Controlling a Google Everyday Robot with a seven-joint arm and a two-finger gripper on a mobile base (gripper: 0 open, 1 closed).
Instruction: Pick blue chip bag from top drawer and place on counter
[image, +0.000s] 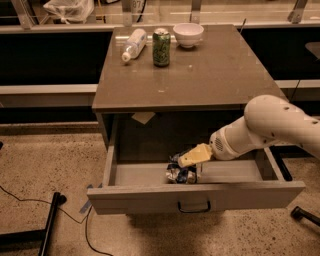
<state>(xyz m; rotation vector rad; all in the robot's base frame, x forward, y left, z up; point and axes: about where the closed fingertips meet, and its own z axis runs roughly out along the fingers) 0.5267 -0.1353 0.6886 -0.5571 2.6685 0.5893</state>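
Note:
The top drawer (150, 197) is pulled open below the counter (210, 75). The blue chip bag (180, 173) lies crumpled on the drawer floor near the front, about the middle. My gripper (192, 157), with yellowish fingers (196, 155), reaches into the drawer from the right on a white arm (270, 127) and sits right over the bag's upper right part, touching or nearly touching it. The gripper hides part of the bag.
On the counter's far edge lie a clear plastic bottle (134, 44) on its side, a green can (161, 47) upright and a white bowl (188, 34). A black stand leg (47, 227) and cable lie on the floor left of the drawer.

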